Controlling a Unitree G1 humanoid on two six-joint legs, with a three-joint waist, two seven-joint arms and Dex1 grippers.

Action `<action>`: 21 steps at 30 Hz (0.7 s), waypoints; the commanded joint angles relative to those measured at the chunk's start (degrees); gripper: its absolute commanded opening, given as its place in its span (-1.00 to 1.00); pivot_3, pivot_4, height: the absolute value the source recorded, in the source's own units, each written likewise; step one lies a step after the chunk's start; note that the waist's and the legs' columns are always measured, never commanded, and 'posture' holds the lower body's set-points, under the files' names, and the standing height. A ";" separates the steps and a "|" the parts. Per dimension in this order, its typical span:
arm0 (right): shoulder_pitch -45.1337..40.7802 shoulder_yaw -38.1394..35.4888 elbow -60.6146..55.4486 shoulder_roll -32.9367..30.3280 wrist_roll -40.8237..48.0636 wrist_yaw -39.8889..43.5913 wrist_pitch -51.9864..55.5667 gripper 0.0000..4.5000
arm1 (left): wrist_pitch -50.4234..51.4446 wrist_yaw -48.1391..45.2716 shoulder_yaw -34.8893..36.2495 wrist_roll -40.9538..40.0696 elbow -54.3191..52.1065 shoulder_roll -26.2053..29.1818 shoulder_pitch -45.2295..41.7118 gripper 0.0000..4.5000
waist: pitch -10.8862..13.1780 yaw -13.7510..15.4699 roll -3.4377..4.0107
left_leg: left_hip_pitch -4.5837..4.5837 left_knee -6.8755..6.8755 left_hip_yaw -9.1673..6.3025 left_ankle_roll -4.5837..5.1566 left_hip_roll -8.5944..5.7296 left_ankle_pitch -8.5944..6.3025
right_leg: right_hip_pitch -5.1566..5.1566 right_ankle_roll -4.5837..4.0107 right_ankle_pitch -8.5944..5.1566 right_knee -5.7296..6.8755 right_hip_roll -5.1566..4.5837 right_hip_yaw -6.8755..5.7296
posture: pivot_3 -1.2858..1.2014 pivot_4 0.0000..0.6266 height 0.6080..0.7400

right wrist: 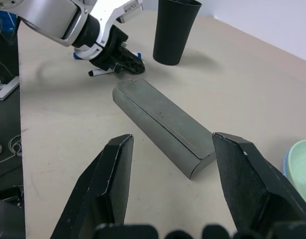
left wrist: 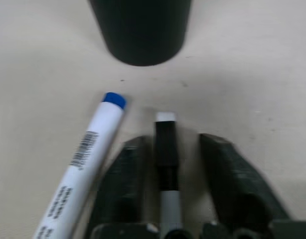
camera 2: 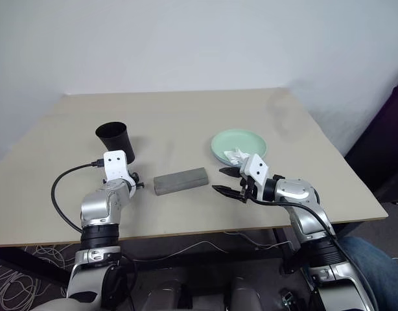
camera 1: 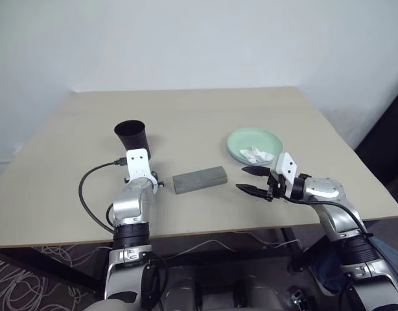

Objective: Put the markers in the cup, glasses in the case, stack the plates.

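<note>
Cup (left wrist: 141, 31): black, standing on the table (left wrist: 252, 84)
Blue-capped marker (left wrist: 85, 159): lying beside the fingers (cap toward the cup)
Black-capped marker (left wrist: 166, 164): between the left gripper (left wrist: 169, 149) fingers, jaws slightly apart

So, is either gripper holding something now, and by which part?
The left gripper straddles a black-capped marker near its cap end; whether it grips yet cannot be told. The right gripper is open, holding nothing.

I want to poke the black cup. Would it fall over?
Probably yes. The cup looks tall, with a wide rim and a narrower base on the table, so a push up high might tip it. It looks like thin plastic, so likely light. On its side, it might roll.
</note>
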 commanded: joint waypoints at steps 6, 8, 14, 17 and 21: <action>-1.11 -0.95 -0.85 -0.22 0.25 -0.40 -1.23 0.22 | -0.76 -0.40 -1.45 -0.18 -1.22 1.36 -3.20 -0.99 | 0.01 -0.02 -0.02 | -0.01 0.00 0.02 0.00 -0.01 0.00 | 0.00 0.00 0.00 -0.02 -0.02 0.01 | 0.03 -1.00 0.99; -1.08 -0.96 -0.85 -0.23 0.24 -0.41 -1.25 0.22 | -1.78 -2.78 -3.39 -0.36 -1.53 2.11 -3.37 -0.99 | 0.01 -0.02 -0.02 | -0.01 -0.03 0.01 0.00 -0.02 0.00 | -0.02 0.00 0.00 -0.02 -0.01 0.01 | 0.03 -1.00 0.99; -1.38 -0.95 -0.66 -0.20 0.22 -0.43 -1.17 0.22 | -15.88 -16.47 -11.52 -0.91 -2.13 6.86 -4.33 -0.99 | 0.01 -0.01 -0.01 | -0.03 -0.06 0.06 0.00 -0.01 0.00 | -0.04 0.00 0.00 -0.06 -0.02 0.02 | 0.03 -1.00 0.99; -1.72 -0.88 -0.34 -0.12 0.17 -0.38 -1.19 0.22 | -34.29 -19.93 -13.42 1.83 4.37 11.64 -8.30 -0.99 | 0.02 0.00 -0.02 | -0.04 -0.08 0.07 0.00 0.00 0.00 | -0.07 -0.01 0.00 -0.07 -0.02 0.03 | 0.03 -1.00 0.99; -2.12 -0.81 0.05 -0.07 0.09 -0.28 -1.31 0.22 | -55.86 -18.75 -11.88 2.76 17.61 15.50 -15.76 -0.99 | 0.02 0.00 -0.02 | -0.03 -0.15 0.11 -0.02 -0.01 -0.01 | -0.12 -0.01 0.00 -0.09 0.02 -0.01 | 0.03 -1.00 0.99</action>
